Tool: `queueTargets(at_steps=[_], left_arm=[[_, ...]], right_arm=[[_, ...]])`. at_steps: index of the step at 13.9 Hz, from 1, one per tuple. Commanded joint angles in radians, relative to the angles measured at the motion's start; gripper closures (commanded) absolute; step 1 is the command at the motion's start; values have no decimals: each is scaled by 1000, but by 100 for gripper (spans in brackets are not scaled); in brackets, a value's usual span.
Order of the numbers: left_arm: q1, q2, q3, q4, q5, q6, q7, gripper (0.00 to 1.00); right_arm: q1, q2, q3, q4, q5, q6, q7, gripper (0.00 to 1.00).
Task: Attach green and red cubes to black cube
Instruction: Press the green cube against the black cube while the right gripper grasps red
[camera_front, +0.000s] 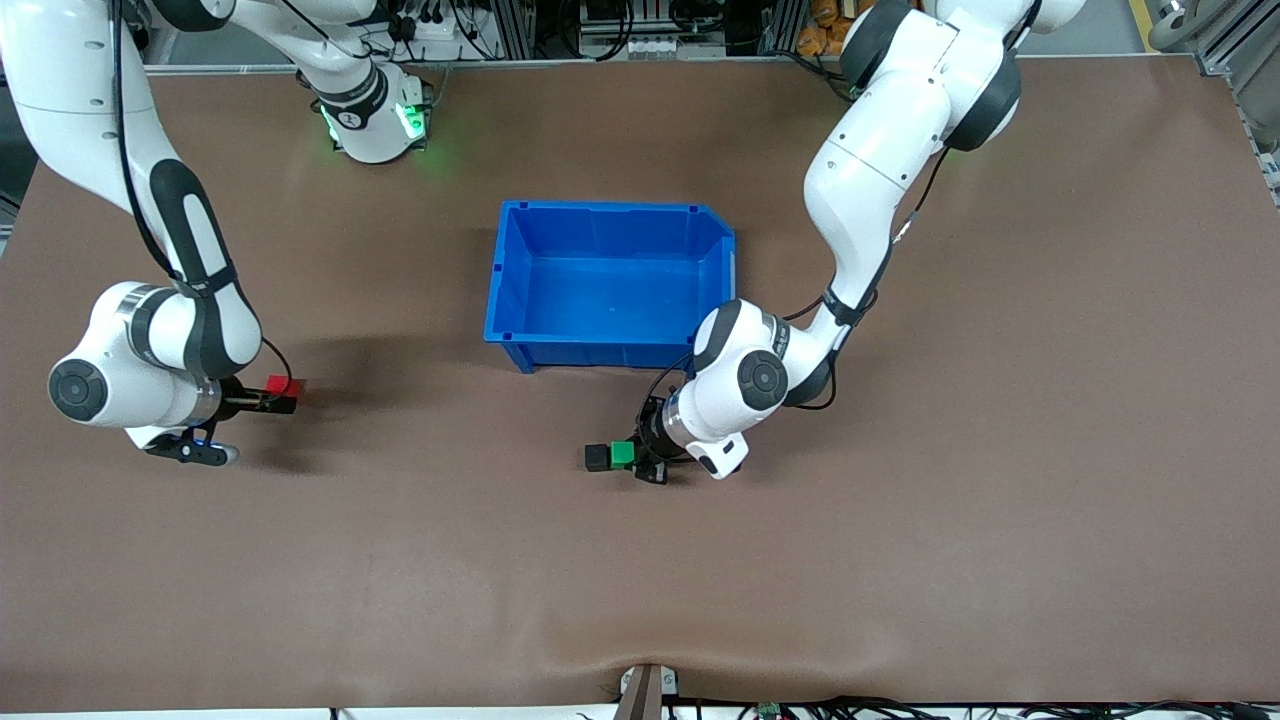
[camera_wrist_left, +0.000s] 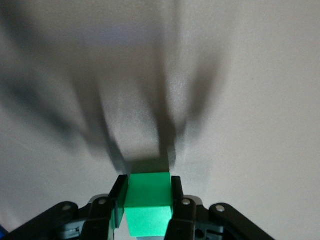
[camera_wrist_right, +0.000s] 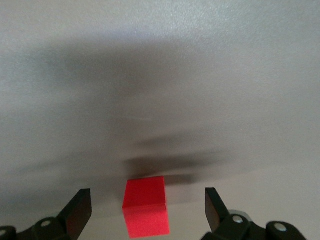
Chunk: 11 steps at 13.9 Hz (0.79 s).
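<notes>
My left gripper (camera_front: 630, 459) is shut on the green cube (camera_front: 622, 454), low at the table. The green cube's side meets the black cube (camera_front: 597, 458), which sits nearer to the front camera than the blue bin. In the left wrist view the green cube (camera_wrist_left: 148, 205) fills the space between the two fingers of the left gripper (camera_wrist_left: 147, 192), and the black cube is hidden. The red cube (camera_front: 284, 385) lies on the table toward the right arm's end. My right gripper (camera_front: 277, 394) stands open around it. Its fingers are well apart from the red cube (camera_wrist_right: 145, 212) on both sides.
A blue bin (camera_front: 600, 208) stands mid-table with nothing in it, farther from the front camera than the green and black cubes. The left arm's wrist hangs just over the bin's nearest corner. Brown tabletop spreads all round.
</notes>
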Motion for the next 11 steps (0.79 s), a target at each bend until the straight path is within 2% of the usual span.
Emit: queueTargets(at_steps=[1,2,4,9,11], left_arm=[[0,-15,7,-3,-2,-14,-6,8],[-6,-21,10,-3,8,-14,-6,0],[0,-48,7,-3,70,-23,-7,0],[32,-180,6,-5,273,-213,18,0],[45,-249,7,-18,305,-293,86,0]], right_arm=[[-16,3,13,7,14,2,-13,0],[-16,3,13,3,14,2,-13,0],[-15,11,13,6,14,2,-13,6],[-12,26,15,3,15,2,-13,21],[-12,26,15,3,15,-1,-12,33]])
